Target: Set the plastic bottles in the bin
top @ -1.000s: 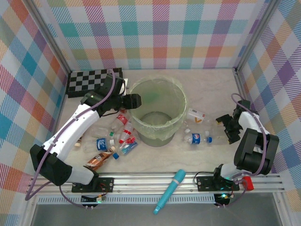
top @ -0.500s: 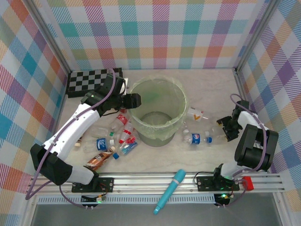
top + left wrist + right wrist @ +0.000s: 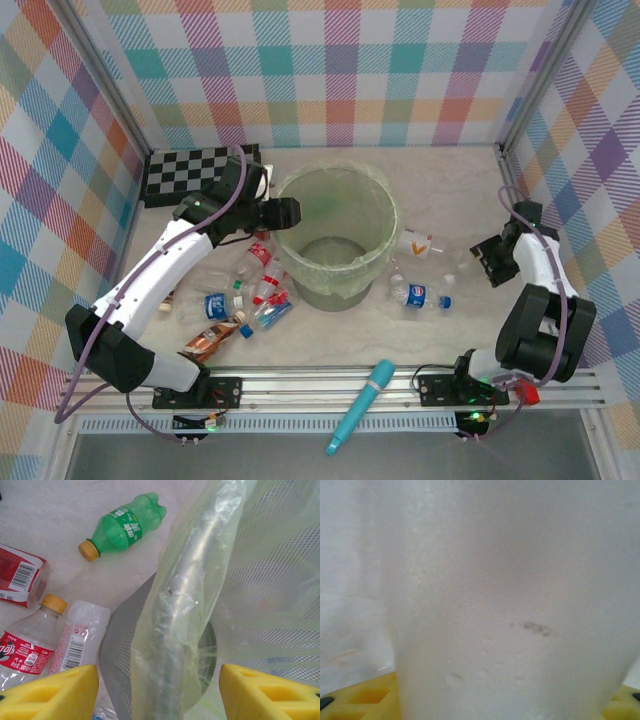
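Right fingers (image 3: 360, 697) now closed onto a cloudy plastic bottle (image 3: 510, 605), left fingers (image 3: 50, 692) apart astride bin rim (image 3: 185, 595)

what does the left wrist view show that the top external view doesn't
Left wrist: the mesh wall of the bin up close, and a green bottle with its yellow cap plain on the table. Top external: the checkerboard, the teal tube, a blue-labelled bottle right of the bin. Both: the lined bin and red-labelled bottles beside it.

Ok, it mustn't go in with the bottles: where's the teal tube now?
In the top view, the teal tube lies slanted across the metal rail at the near edge, about midway along it, in front of the bin.
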{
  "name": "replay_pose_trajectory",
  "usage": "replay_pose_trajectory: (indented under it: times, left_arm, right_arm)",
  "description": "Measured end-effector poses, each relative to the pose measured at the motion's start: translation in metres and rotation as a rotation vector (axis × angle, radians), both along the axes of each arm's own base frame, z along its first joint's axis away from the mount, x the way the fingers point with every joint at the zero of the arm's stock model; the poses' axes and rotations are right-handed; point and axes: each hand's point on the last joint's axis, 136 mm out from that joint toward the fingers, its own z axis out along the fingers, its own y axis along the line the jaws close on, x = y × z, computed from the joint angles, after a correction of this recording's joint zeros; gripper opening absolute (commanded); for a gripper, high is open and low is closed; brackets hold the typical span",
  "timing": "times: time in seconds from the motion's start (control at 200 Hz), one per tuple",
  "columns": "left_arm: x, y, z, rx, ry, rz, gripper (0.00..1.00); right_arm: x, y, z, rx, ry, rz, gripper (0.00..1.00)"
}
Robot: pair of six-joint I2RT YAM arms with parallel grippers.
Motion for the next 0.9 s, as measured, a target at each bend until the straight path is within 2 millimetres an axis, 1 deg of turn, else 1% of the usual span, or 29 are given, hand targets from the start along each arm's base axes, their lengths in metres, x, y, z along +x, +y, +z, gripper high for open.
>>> replay_pose_trajectory:
  times: [0.045, 0.105, 0.215, 0.285, 0.35, 0.475, 0.51, 0.585, 0.63, 0.665, 0.695, 0.785, 0.85, 0.9]
  left_arm:
    - [0.0, 0.0, 0.0, 0.002, -0.001, 0.001, 0.65]
    - [0.0, 0.0, 0.0, 0.002, -0.002, 0.002, 0.65]
    - [0.0, 0.0, 0.0, 0.003, -0.003, 0.003, 0.64]
    - [0.001, 0.0, 0.0, 0.003, -0.003, 0.003, 0.64]
    - [0.001, 0.0, 0.0, 0.003, -0.003, 0.003, 0.64]
    - [0.001, 0.0, 0.0, 0.0, -0.003, 0.006, 0.63]
    - [0.001, 0.0, 0.0, -0.001, -0.004, 0.006, 0.63]
    - [0.002, -0.001, 0.001, -0.004, -0.006, 0.007, 0.63]
    - [0.003, -0.001, 0.001, -0.006, -0.007, 0.008, 0.63]
    - [0.004, -0.002, 0.001, -0.008, -0.01, 0.008, 0.63]
    - [0.004, -0.002, 0.001, -0.009, -0.012, 0.008, 0.63]
    - [0.006, -0.003, 0.002, -0.011, -0.016, 0.009, 0.63]
    - [0.006, -0.003, 0.002, -0.012, -0.015, 0.011, 0.63]
    - [0.006, -0.003, 0.002, -0.012, -0.014, 0.011, 0.63]
  right_arm:
    - [0.006, -0.002, 0.018, -0.014, -0.043, 0.01, 0.54]
    - [0.015, -0.003, 0.048, -0.032, -0.118, 0.028, 0.51]
    - [0.028, 0.002, 0.103, -0.044, -0.262, 0.075, 0.48]
    - [0.033, 0.009, 0.138, -0.038, -0.354, 0.11, 0.48]
    - [0.036, 0.016, 0.167, -0.026, -0.424, 0.14, 0.48]
    - [0.045, 0.039, 0.224, -0.003, -0.565, 0.228, 0.48]
    - [0.047, 0.049, 0.238, 0.004, -0.599, 0.263, 0.48]
    - [0.05, 0.079, 0.269, 0.024, -0.666, 0.359, 0.47]
    - [0.053, 0.103, 0.289, 0.041, -0.709, 0.435, 0.47]
    - [0.053, 0.118, 0.299, 0.052, -0.728, 0.484, 0.46]
    - [0.054, 0.136, 0.309, 0.067, -0.747, 0.538, 0.46]
    - [0.054, 0.182, 0.326, 0.108, -0.776, 0.673, 0.46]
    - [0.052, 0.216, 0.33, 0.145, -0.771, 0.773, 0.45]
    - [0.05, 0.241, 0.33, 0.168, -0.758, 0.841, 0.44]
